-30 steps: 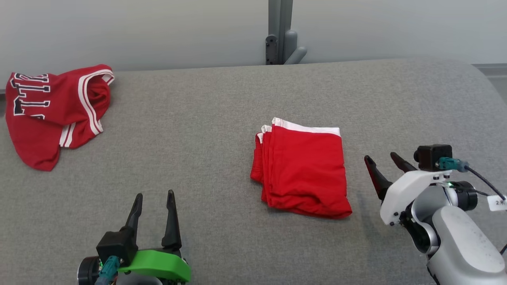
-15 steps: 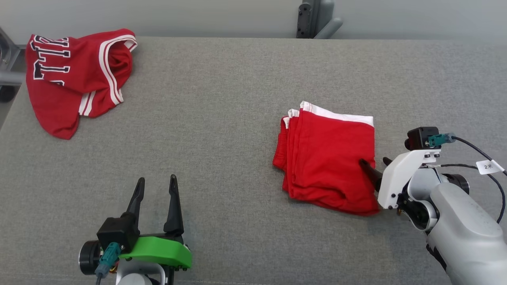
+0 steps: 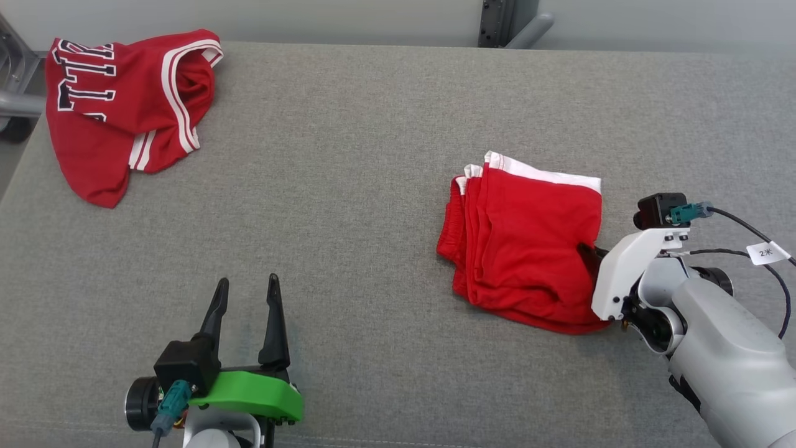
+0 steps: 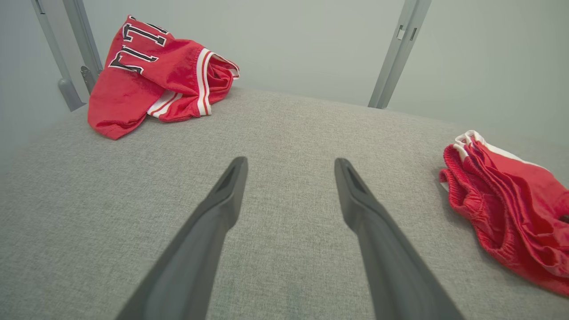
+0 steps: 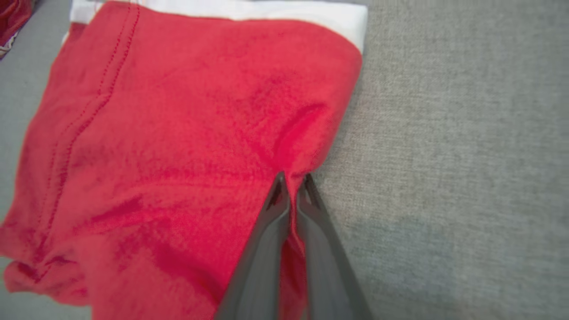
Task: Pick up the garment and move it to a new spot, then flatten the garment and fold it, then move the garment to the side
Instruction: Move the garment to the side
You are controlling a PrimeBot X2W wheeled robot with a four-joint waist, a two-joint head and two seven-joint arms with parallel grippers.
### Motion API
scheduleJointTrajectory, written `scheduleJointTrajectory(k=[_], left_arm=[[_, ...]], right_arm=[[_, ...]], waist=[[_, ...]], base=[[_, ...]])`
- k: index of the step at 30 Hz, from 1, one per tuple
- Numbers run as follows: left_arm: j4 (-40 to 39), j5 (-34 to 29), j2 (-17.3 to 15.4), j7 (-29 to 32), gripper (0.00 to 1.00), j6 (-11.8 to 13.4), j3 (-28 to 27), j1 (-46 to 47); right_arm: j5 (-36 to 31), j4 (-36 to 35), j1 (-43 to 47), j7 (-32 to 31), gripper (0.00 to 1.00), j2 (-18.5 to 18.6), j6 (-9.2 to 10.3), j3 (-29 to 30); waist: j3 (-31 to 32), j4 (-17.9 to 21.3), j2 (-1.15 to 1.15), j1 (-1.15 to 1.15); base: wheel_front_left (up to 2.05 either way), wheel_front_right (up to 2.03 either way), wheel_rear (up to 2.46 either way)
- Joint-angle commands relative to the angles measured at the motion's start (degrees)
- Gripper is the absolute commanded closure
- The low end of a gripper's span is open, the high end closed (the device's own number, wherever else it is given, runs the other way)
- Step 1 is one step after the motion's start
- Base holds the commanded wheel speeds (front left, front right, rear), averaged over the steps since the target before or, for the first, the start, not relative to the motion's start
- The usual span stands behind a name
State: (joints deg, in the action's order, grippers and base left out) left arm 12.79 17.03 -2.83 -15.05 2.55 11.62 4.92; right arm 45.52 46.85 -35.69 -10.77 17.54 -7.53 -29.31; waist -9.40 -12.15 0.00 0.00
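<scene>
Right wrist view: right claw [image 5: 293,178] tight on folded garment [image 5: 178,133] edge; left claw [image 3: 246,282] wide.

Pretty plain room tbh: a big bench [image 3: 348,186] in grey woven fabric, pale grey wall [image 3: 342,18] right behind it, soft even light. A grey metal post [image 3: 497,22] stands well beyond the right gripper [image 5: 293,178], and more grey tubing [image 3: 15,102] sits far out left of the left gripper [image 3: 247,279].
</scene>
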Motion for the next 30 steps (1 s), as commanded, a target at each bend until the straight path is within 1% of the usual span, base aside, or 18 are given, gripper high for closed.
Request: scheduleJointTrajectory(k=[1,3,8,12,15,20,23,26,30], left_arm=[[0.0,-0.4,-0.1,-0.1,0.0,0.0,0.0,0.9],[0.0,-0.8,-0.1,-0.1,0.0,-0.3,0.2,0.8],[-0.2,-1.4,-0.1,-0.1,0.0,-0.9,1.2,1.2],[-0.3,-1.5,-0.1,-0.1,0.0,-1.1,2.4,1.6],[-0.3,-1.6,-0.1,-0.1,0.0,-1.4,3.1,2.0],[-0.2,-2.3,-0.2,-0.1,0.0,-1.6,3.6,2.7],[0.0,-3.1,-0.2,-0.1,0.0,-2.1,3.7,3.4],[0.2,-3.8,-0.2,-0.1,0.0,-2.5,4.0,4.3],[0.2,-4.5,-0.3,-0.1,0.0,-3.0,3.9,5.3]], right_arm=[[0.4,0.4,-0.5,0.6,1.0,0.6,0.08,-0.3],[0.9,0.9,-1.4,2.1,1.0,1.3,0.08,-1.6],[1.5,1.4,-2.7,3.5,1.0,3.0,0.08,-4.2],[1.2,1.7,-4.1,4.3,1.0,4.9,0.08,-6.4],[0.8,2.1,-5.3,5.0,1.0,6.2,0.08,-7.7],[1.3,3.0,-7.7,6.1,1.0,6.4,0.08,-9.2],[1.5,3.5,-9.0,6.8,1.0,6.2,0.08,-10.1],[1.6,4.3,-10.4,7.5,1.0,5.9,0.08,-10.9],[1.2,5.6,-12.7,9.2,1.0,5.9,0.08,-11.9]], waist=[[0.1,0.3,0.0,0.0],[0.2,1.4,0.0,0.0],[0.1,4.3,0.0,0.0],[-0.3,7.9,0.0,0.0],[-0.8,11.3,0.0,0.0],[-1.9,17.1,0.0,0.0],[-2.8,19.8,0.0,0.0],[-3.8,21.4,0.0,0.0],[-5.2,21.9,0.0,0.0]], base=[[0.0,0.0,0.0],[0.0,0.0,0.0],[0.0,0.0,0.0],[0.0,0.0,0.0],[0.0,0.0,0.0],[0.0,0.0,0.0],[0.0,0.0,0.0],[0.0,0.0,0.0],[0.0,0.0,0.0]])
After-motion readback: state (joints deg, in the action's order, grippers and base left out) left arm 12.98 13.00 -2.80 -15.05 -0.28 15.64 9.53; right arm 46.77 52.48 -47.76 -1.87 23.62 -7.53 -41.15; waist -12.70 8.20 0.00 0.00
